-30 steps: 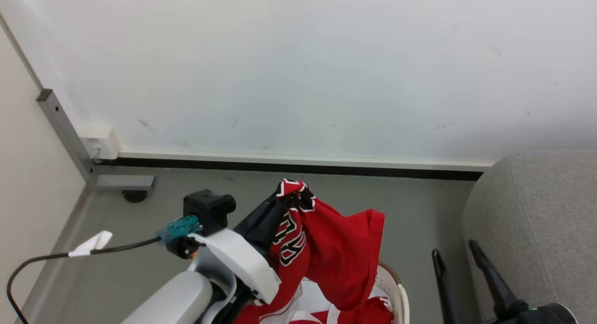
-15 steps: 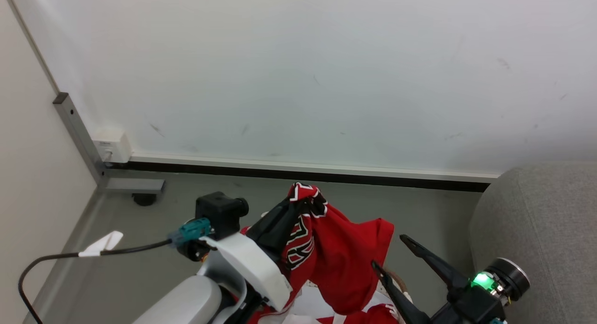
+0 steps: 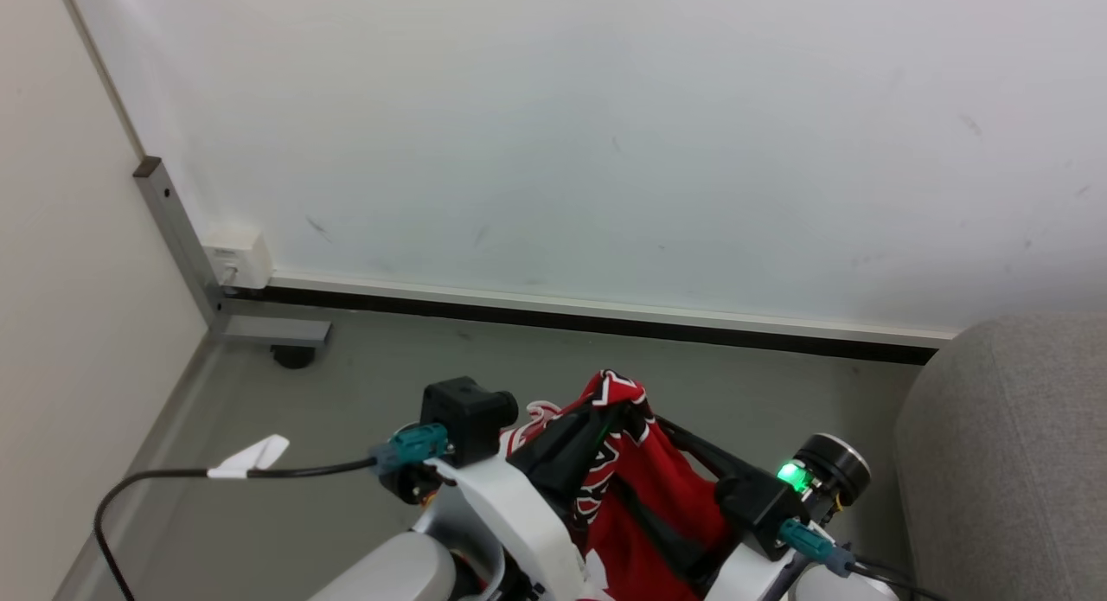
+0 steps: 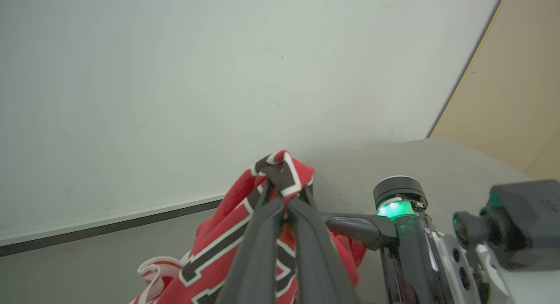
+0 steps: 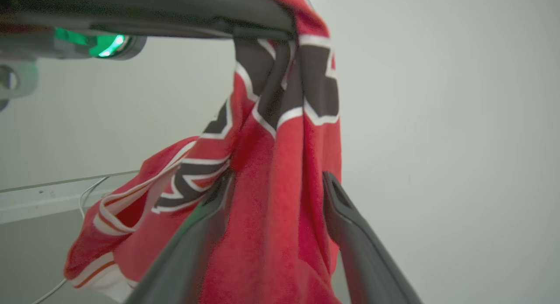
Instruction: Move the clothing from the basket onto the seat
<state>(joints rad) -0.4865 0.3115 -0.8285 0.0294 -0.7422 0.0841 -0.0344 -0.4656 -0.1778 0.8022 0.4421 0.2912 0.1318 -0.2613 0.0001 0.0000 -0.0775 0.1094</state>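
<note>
A bright red jersey (image 3: 657, 506) with black-and-white lettering hangs from my left gripper (image 3: 616, 392), which is shut on a bunched fold at its top. The left wrist view shows the left gripper (image 4: 284, 186) pinching that fold, with the jersey (image 4: 218, 247) trailing below. My right gripper (image 3: 644, 463) reaches in from the right, open, its fingers on either side of the hanging cloth. In the right wrist view the right gripper (image 5: 275, 181) has the jersey (image 5: 280, 216) between its spread fingers. The grey sofa (image 3: 1003, 445) stands at the right. The basket is out of view.
A white wall (image 3: 553, 134) with a dark baseboard runs across the back. A grey metal post (image 3: 177, 238) with a white socket box (image 3: 235, 255) stands in the left corner. A black cable (image 3: 173, 480) leads from my left wrist over the grey floor (image 3: 363, 367).
The head camera has shifted and the basket has left the picture. My right gripper has swung in from the right to straddle the jersey. The left gripper still holds it.
</note>
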